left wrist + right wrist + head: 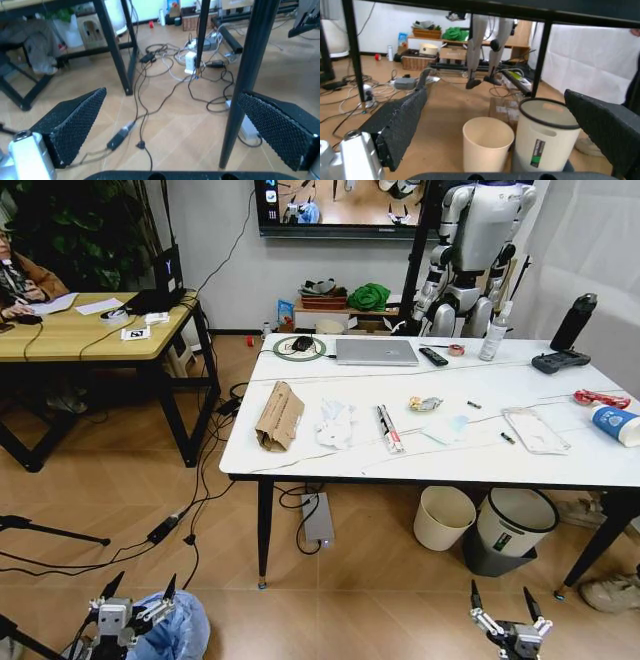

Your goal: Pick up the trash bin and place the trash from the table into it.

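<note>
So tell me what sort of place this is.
Probably a robotics lab or office: a humanoid robot stands by the wall, a laptop sits on the littered table, and cables trail across the wooden floor.

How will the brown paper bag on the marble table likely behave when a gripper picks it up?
The brown paper bag lies flat and creased on the table, so it probably flexes and droops rather than staying stiff. It looks empty, hence likely light. Lying flat, it offers little edge to pinch and may slide on the smooth top.
</note>
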`<state>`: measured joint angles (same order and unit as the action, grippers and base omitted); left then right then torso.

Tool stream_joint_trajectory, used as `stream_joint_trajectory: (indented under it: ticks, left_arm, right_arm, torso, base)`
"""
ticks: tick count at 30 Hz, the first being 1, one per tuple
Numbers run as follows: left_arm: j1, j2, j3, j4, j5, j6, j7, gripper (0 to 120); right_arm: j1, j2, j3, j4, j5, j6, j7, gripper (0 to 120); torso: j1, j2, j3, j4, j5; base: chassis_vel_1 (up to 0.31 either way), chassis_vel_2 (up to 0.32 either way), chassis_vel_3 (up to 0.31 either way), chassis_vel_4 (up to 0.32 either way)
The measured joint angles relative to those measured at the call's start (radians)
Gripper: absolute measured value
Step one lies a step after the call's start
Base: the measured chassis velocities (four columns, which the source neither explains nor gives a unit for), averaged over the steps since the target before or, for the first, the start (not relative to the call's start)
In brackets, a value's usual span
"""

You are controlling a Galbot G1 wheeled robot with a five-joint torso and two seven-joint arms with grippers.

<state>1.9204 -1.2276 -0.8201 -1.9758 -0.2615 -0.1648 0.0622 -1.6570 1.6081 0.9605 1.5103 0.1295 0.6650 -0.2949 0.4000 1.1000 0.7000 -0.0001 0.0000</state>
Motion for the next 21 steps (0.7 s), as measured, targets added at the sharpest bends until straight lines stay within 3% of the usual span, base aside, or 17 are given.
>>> stream_joint_trajectory:
  ticks: [6,13,21]
  left_arm:
    - [-0.045,0.028,0.028,0.002,0.008,0.034,-0.013,100]
    - [-0.047,-0.006,0.042,0.005,0.025,0.054,-0.018,100]
    - [0.026,-0.094,0.004,0.020,0.013,0.031,-0.001,100]
  right_arm:
    - [-0.003,0.000,0.020,0.026,-0.001,-0.003,-0.012,100]
    - [-0.032,0.000,-0.006,0.056,-0.021,-0.001,-0.012,100]
    - [-0.042,-0.035,-0.084,0.037,-0.025,0.019,-0.008,100]
  torso:
    - [0.000,0.000,0.000,0.0000,-0.0001]
    - [0.000,0.000,0.000,0.0000,0.0000]
    - [0.000,0.000,0.000,0.0005,0.0001]
  base:
    - [0.000,0.000,0.000,0.000]
    - [0.000,0.000,0.000,0.000]
    - [0.000,0.000,0.000,0.000]
